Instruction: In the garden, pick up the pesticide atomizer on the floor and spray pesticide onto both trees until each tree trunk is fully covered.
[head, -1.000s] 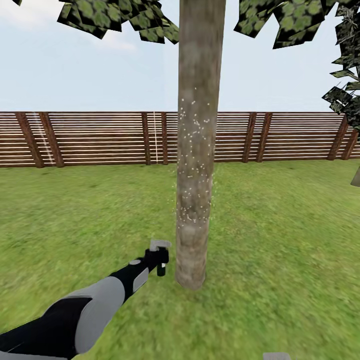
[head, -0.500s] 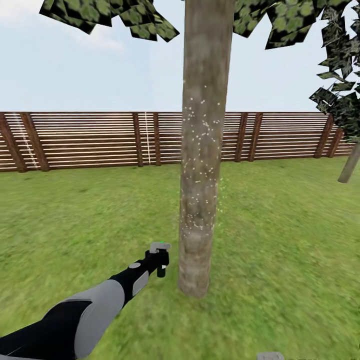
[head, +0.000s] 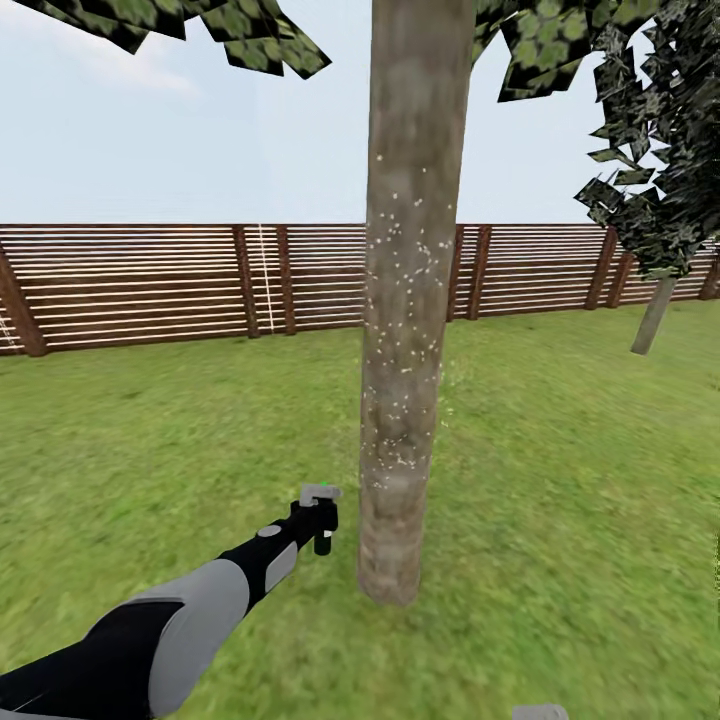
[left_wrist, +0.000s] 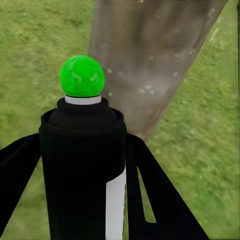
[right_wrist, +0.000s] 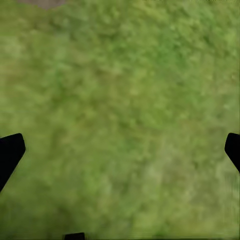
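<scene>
My left gripper clamps the pesticide atomizer beside the speckled tree trunk; right gripper spread wide over lawn

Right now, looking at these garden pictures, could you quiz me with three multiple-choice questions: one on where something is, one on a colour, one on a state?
1. Where is the pesticide atomizer?
A. Lying on the grass
B. In the left gripper, beside the tree trunk
C. Hanging on the fence

2. What colour is the round spot on the atomizer's head?
A. Green
B. Red
C. Yellow

3. What state is the trunk's bark in?
A. Speckled with white flecks over its middle part
B. Wrapped in cloth
C. Painted blue

Answers:
1. B, the head view shows the bottle at the left arm's tip, just short of the trunk.
2. A, the left wrist view shows a bright green ball on top.
3. A, white dots scatter across the bark's middle.
</scene>
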